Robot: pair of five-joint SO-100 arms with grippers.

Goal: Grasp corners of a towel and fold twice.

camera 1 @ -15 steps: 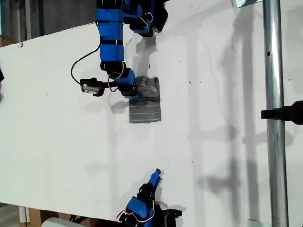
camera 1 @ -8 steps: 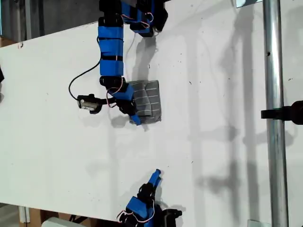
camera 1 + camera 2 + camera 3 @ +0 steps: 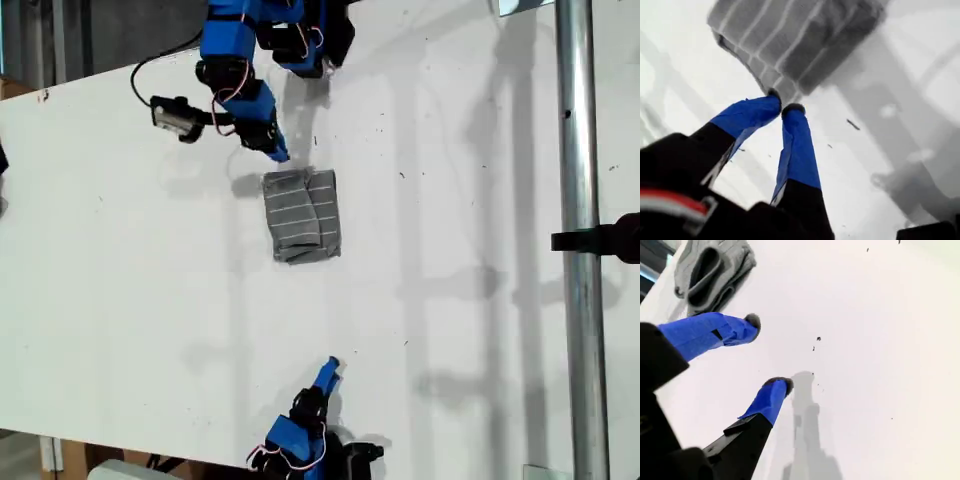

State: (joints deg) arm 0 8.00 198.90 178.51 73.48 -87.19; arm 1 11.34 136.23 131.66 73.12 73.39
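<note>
My first gripper (image 3: pixel 786 107) hangs just short of the towel (image 3: pixel 301 215), jaws nearly closed with only a sliver between the tips and nothing held. The towel lies folded into a small striped block on the white surface (image 3: pixel 450 300), just beyond those jaws. My second gripper (image 3: pixel 767 352) sits well apart from the towel, jaws spread wide and empty.

Lots of room around the towel

The white tabletop (image 3: pixel 450 330) is bare on every side of the folded towel (image 3: pixel 301 214). My first hand (image 3: pixel 279 153) hangs near its top edge in the exterior view. My second hand (image 3: pixel 331 366) is well apart.
</note>
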